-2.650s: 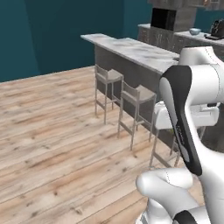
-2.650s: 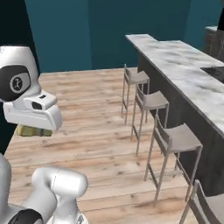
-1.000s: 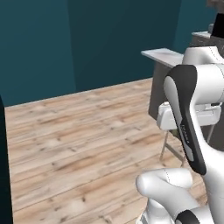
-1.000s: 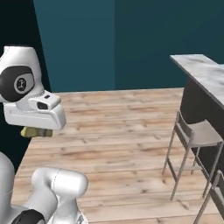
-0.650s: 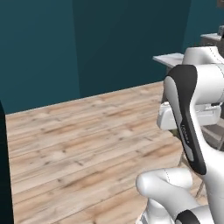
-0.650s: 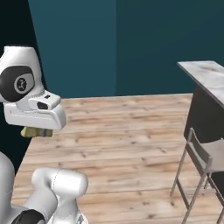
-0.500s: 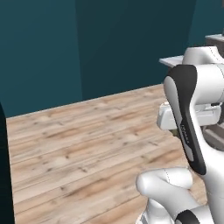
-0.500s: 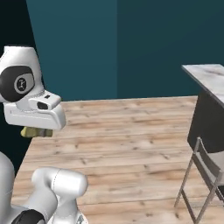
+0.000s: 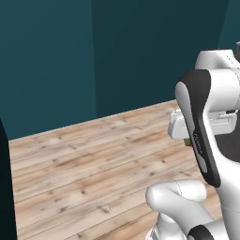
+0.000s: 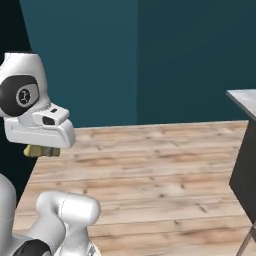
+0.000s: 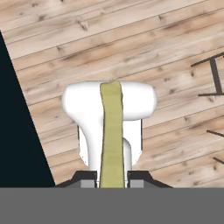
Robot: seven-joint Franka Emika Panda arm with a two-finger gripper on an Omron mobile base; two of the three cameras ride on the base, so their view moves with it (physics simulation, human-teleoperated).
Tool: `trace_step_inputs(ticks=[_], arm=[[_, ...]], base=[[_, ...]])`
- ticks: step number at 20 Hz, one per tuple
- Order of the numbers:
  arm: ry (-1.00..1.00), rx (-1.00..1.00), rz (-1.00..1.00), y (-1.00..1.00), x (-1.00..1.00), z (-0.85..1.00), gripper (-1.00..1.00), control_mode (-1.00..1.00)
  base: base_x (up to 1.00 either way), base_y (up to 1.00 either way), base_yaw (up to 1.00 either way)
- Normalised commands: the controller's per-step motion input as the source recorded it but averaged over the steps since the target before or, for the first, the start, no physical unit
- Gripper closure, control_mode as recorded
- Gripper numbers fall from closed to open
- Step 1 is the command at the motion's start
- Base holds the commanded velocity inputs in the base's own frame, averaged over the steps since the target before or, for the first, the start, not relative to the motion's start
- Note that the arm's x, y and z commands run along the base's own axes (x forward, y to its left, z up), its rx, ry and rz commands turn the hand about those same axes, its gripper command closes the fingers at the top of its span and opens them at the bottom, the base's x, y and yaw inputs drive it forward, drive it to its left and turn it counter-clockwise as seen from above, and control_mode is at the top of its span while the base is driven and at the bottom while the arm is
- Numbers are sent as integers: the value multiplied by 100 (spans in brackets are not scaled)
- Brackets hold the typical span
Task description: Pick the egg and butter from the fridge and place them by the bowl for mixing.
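The gripper (image 11: pixel 112 177) is clamped on the butter (image 11: pixel 111 135), its two dark tips pressing the stick from either side at its near end, so the rest juts out ahead of the hand over the wood floor (image 11: pixel 144 39). The arm is folded in close over the base, the hand level; that looks like a carrying pose while the base drives, with the butter kept off the floor. From the right base view the butter (image 10: pixel 42 150) peeks out under the hand. It is a thin, pale yellow-green stick, straight and plain
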Motion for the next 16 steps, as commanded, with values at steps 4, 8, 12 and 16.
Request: trace_step_inputs(ticks=[4, 8, 12, 16], arm=[[0, 0, 0, 0, 0, 0, 100, 100], [0, 0, 0, 0, 0, 0, 100, 100], [0, 0, 0, 0, 0, 0, 100, 100], [0, 0, 0, 0, 0, 0, 100, 100]], base=[[100, 54, 0], [100, 56, 0], [100, 60, 0], [100, 83, -15]])
